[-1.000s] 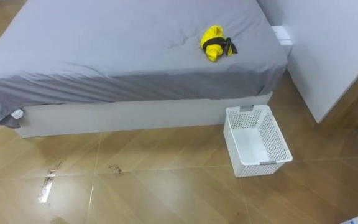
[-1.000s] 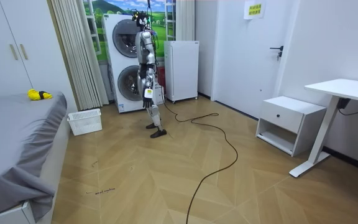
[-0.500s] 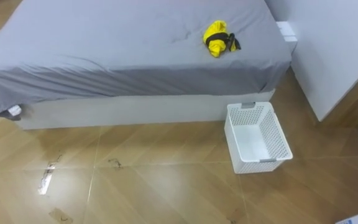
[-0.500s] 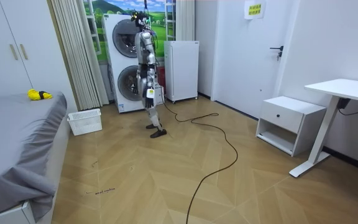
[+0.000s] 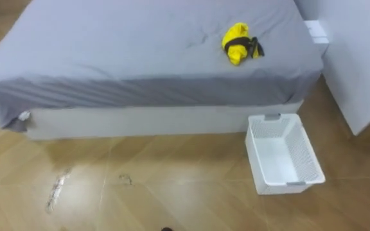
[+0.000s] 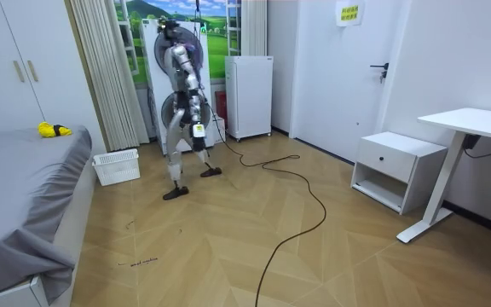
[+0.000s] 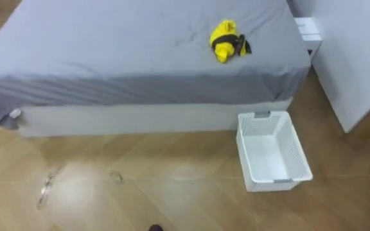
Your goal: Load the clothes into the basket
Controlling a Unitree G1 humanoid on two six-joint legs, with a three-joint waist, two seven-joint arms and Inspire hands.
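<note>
Yellow clothes point(image 5: 239, 43) lie on the bed point(image 5: 121, 45), well ahead of the robot hand point(image 6: 197, 133), beyond the nearer basket point(image 5: 306, 154); the robot hand holds nothing, though whether it is open or closed cannot be told.

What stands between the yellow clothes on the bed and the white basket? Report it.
Nothing visible does. The clothes lie on the bed near its edge. The basket stands open-topped on the floor right beside the bed, below them, and nothing lies between them.
</note>
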